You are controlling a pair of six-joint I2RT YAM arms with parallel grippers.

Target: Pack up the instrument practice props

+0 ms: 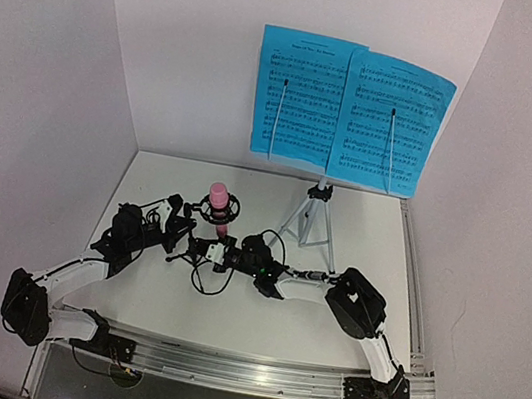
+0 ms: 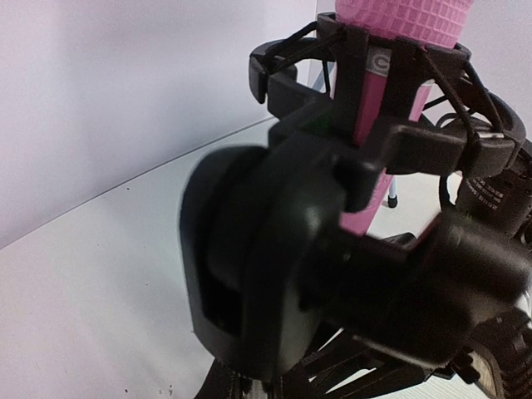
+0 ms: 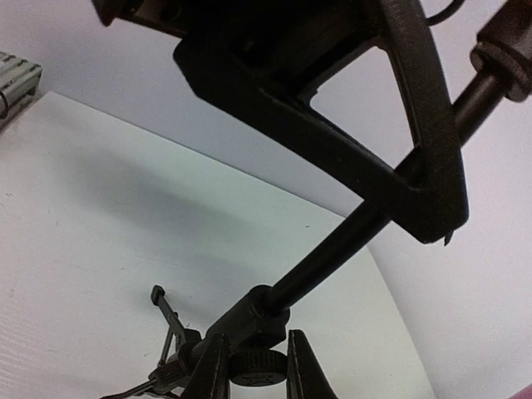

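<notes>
On the table (image 1: 259, 310): pink microphone (image 1: 218, 197) upright in the mic stand (image 3: 332, 249) ring. Right gripper (image 1: 225, 254) narrow on the stand's pole, both fingers in view. Left gripper (image 1: 176, 230) closed beside the ring; blur hides any grip.

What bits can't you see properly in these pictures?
Blue sheet music, top view: notes too small to read.
Pink microphone, left wrist view: top cut off by the upper edge.
Mic stand, right wrist view: two legs cut off by the bottom edge.
</notes>
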